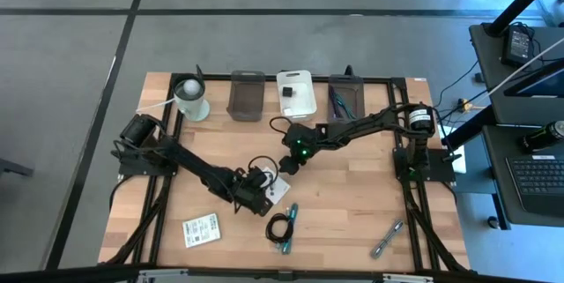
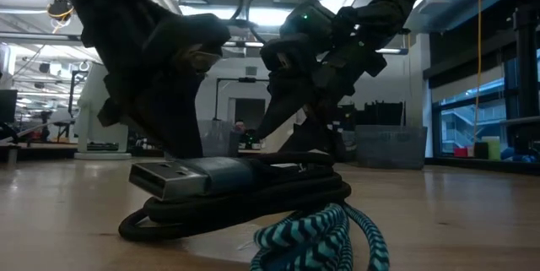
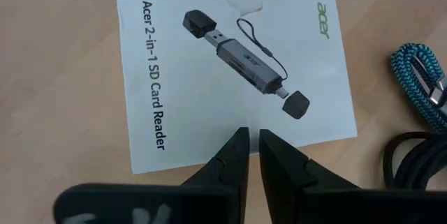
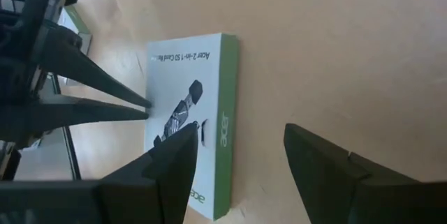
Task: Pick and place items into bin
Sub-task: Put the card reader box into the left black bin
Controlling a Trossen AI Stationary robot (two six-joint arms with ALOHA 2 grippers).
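- Here, the flat white printed card-reader box [image 3: 234, 77] with a green side lies at the centre of the high view on the wooden desk [image 1: 352, 204]; it looks light, stiff and smooth, and I judge its thin edges the best hold.
- The left hand [image 3: 249, 155] hangs over its near edge, fingers nearly together, pinching it.
- The right hand [image 4: 237, 155] stands spread beside the green edge, empty.
- A black coiled cable [image 1: 280, 226] lies just below; open desk to the right.
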